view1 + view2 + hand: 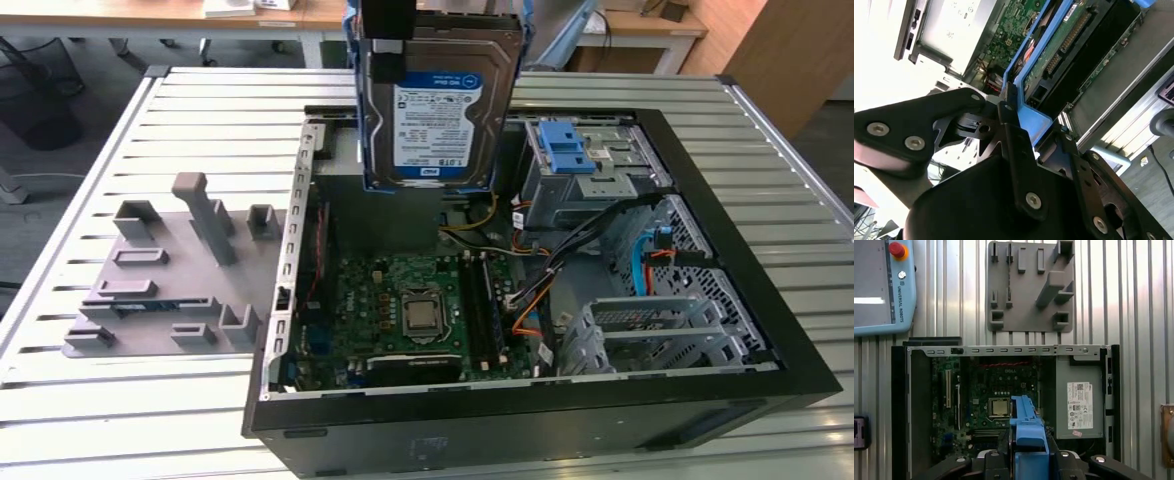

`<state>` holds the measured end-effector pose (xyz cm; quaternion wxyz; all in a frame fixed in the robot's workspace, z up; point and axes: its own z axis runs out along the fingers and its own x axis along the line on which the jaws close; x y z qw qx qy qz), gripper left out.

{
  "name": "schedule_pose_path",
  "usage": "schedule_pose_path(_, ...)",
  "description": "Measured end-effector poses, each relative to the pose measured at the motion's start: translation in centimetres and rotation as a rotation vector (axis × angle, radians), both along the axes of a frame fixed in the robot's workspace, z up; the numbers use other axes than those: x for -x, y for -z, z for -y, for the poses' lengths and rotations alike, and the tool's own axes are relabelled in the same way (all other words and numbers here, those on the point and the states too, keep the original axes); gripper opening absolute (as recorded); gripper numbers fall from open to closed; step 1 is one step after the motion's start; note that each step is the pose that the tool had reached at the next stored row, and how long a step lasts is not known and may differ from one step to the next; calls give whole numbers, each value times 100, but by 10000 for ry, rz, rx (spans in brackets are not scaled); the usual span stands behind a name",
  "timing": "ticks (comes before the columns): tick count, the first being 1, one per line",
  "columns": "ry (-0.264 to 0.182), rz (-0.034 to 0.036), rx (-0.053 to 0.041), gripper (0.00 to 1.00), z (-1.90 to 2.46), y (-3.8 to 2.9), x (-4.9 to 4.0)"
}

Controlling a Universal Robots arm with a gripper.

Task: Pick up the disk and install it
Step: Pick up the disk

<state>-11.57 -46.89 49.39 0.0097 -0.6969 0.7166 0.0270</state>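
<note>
The disk (441, 110), a silver hard drive with a white-and-blue label in a blue carrier frame, hangs upright above the back of the open computer case (747, 330). My gripper (400, 45) is shut on its upper end, with one black finger lying over the label side. In the second wrist view the fingers (1014, 145) clamp the blue carrier (1029, 115), and the disk's green circuit board (1074, 45) faces the camera. In the first wrist view the carrier (1026, 425) sticks out edge-on from the gripper (1029, 455) over the motherboard (999, 400).
A drive bay with a blue bracket (567, 150) sits at the case's back on the exterior view's right. A grey power supply box (1079, 400) fills one corner. A grey fixture plate (160, 280) lies on the slatted table beside the case. A teach pendant (879, 285) rests nearby.
</note>
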Motion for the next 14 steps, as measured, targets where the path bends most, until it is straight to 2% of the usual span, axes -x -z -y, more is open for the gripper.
schedule_pose_path(9,-1,-2,0,36,0,11,-333)
schedule_pose_path(11,-1,0,-1,36,0,13,-378)
schedule_pose_path(14,0,-1,-1,36,1,13,-381)
